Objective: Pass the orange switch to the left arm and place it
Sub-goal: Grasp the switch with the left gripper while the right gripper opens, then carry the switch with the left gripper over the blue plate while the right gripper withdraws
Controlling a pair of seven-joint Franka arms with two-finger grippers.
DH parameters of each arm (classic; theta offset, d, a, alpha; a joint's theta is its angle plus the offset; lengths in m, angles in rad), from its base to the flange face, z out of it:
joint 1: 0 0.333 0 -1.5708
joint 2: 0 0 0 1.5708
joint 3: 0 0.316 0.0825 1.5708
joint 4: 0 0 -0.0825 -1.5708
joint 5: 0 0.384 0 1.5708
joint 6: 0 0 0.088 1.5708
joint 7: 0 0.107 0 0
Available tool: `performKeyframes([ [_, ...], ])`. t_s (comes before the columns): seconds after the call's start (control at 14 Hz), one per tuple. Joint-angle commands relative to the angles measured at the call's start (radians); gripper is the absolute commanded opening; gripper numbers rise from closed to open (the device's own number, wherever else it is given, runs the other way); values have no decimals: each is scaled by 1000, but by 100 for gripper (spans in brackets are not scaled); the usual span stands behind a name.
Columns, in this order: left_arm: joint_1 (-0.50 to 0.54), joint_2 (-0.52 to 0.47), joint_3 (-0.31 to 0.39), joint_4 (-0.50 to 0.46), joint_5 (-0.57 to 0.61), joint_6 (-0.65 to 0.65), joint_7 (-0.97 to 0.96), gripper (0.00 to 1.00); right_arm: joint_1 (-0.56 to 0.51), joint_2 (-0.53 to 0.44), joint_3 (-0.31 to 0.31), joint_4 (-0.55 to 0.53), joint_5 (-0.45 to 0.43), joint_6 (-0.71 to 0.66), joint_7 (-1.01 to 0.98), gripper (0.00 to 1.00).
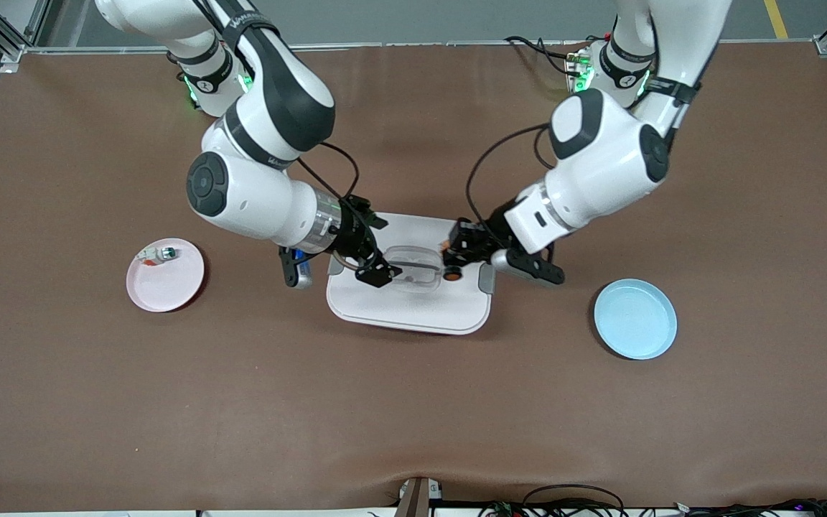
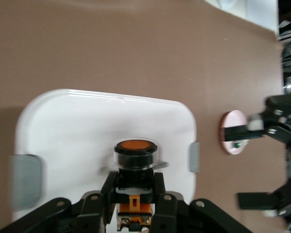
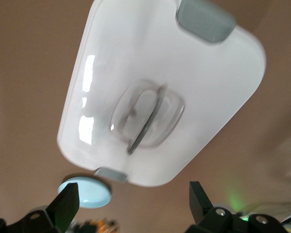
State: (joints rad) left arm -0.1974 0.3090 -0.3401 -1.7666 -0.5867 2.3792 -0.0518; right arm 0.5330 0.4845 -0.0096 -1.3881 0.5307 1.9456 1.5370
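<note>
I had the left tool [image 1: 454, 260] pinching the orange switch [image 1: 451, 273] over the box [image 1: 409, 305]; my right tool [image 1: 383, 275] hung there too, fingers spread and empty.

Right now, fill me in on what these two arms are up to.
The left gripper is shut on the orange switch and holds it over the box. The right gripper is open and empty, also over the box, facing the left one. The blue plate sits bare toward the left arm's end; the pink plate carries a small white part.
</note>
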Motion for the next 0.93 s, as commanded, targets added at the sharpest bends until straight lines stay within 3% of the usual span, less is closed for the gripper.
performKeyframes([
  [0.0, 74, -51, -2, -7, 120, -115, 23, 0, -33, -4, 8, 24, -110, -140, -156, 100],
  [0.21, 163, -68, -7, -5, 307, -210, 120, 0, -76, -32, 5, 23, -224, -316, -407, 100],
  [0.5, 304, -56, -4, -23, 390, -297, 511, 0, -97, -53, 3, 17, -438, -491, -728, 100],
  [0.85, 453, -7, -5, -82, 565, -275, 910, 0, -223, -83, 5, 17, -521, -649, -1105, 100],
])
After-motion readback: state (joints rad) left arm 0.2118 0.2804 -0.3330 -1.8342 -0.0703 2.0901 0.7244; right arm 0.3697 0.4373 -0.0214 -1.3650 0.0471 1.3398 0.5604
